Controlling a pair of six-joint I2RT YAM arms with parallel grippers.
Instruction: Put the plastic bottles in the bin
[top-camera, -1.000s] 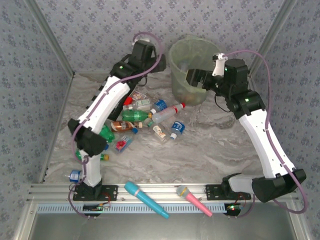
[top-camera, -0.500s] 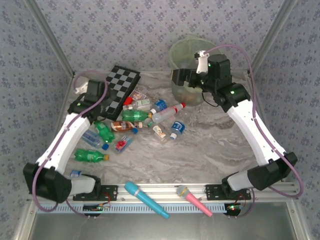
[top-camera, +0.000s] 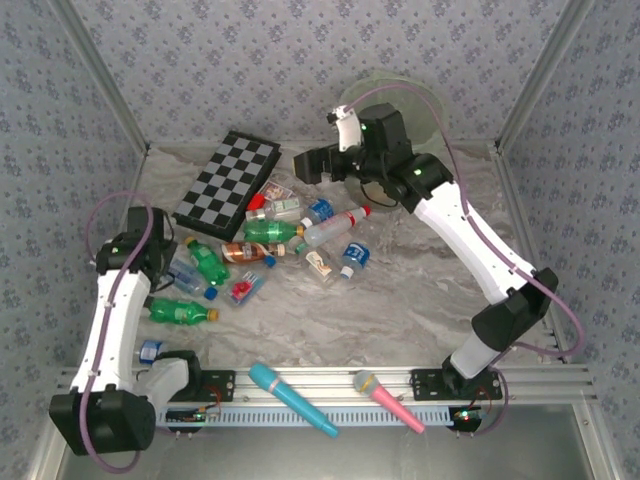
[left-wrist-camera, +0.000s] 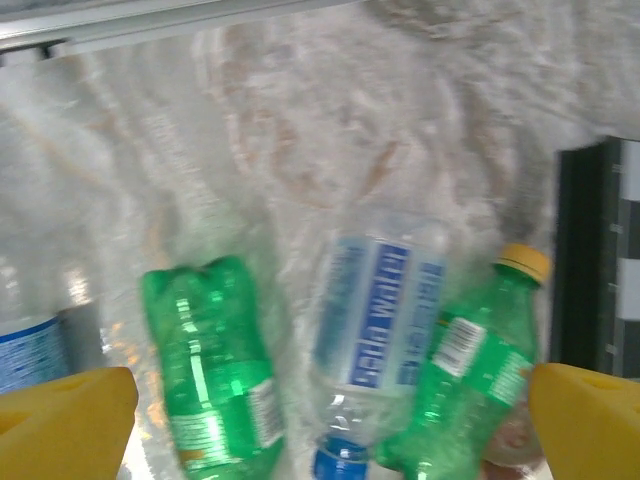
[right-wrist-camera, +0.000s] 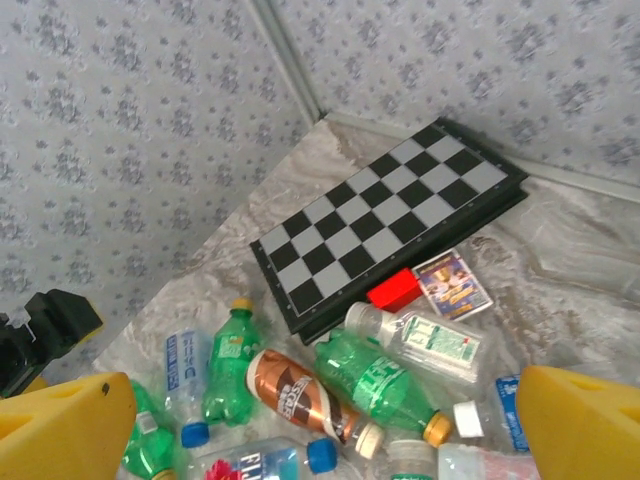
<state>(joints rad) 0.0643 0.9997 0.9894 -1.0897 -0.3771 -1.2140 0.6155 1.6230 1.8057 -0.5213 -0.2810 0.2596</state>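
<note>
Hovering left gripper (left-wrist-camera: 325, 420): jaws are standing wide, empty.
Clear bottle (left-wrist-camera: 380, 320): is lying straight below, long axis crossing the jaws' line.
Right gripper (top-camera: 305, 165): is gaping, farther off.

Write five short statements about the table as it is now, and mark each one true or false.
1. The chessboard lies flat on the table. True.
2. The left gripper is shut on a green bottle. False: it is open above bottles lying on the table, holding nothing.
3. The right gripper is open. True.
4. The cyan microphone and the pink microphone lie against the chessboard. False: they lie at the table's near edge.
5. A red block lies right by the chessboard. True.
</note>
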